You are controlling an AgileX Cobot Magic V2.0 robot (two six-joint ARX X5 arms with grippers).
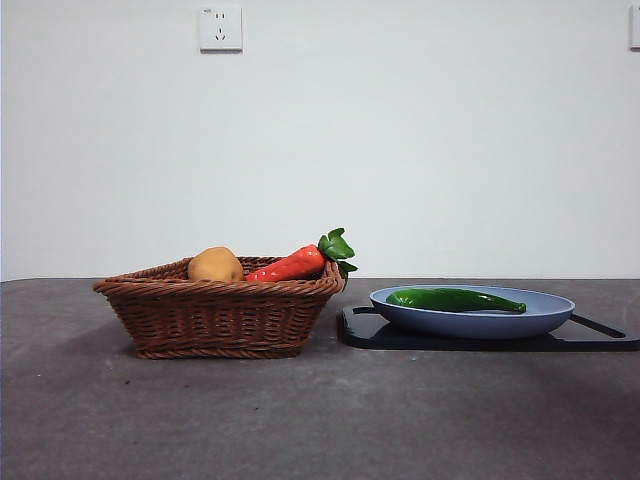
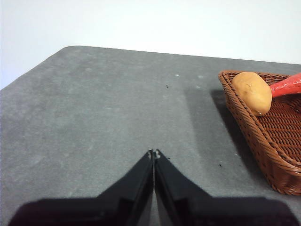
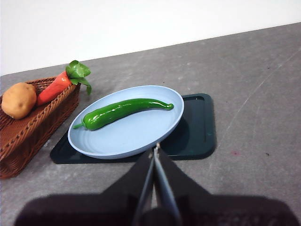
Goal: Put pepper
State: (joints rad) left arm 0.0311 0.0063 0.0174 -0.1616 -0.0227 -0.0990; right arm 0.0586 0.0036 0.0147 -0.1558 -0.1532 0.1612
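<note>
The pepper [image 1: 455, 299] is seen lying on its side in the blue plate [image 1: 545, 316], which is set on a dark tray [image 1: 600, 340] on the grey table [image 1: 320, 420]. In the right wrist view the pepper [image 3: 123, 112] is shown stretched across the middle of the plate [image 3: 141, 136], its pointed tip turned away from the basket and its stem end turned toward it; nothing is touching it. The tray [image 3: 197, 132] is seen to reach out past the plate on the side away from the basket. Just beside the tray a brown wicker basket [image 1: 215, 320] is placed, and in it a yellowish potato [image 1: 215, 265] and a red-orange carrot [image 1: 290, 266] are held, the carrot leaning on the rim nearest the plate with its green leafy top [image 1: 336, 248] hanging over that edge. The right gripper [image 3: 155, 148] is held well back from the plate, apart from the pepper, with its jaws pressed together and nothing between them. The left gripper [image 2: 154, 153] is kept over bare table beside the basket [image 2: 263, 136], its jaws likewise closed on nothing. A white wall socket [image 1: 220, 28] is seen on the wall behind.
</note>
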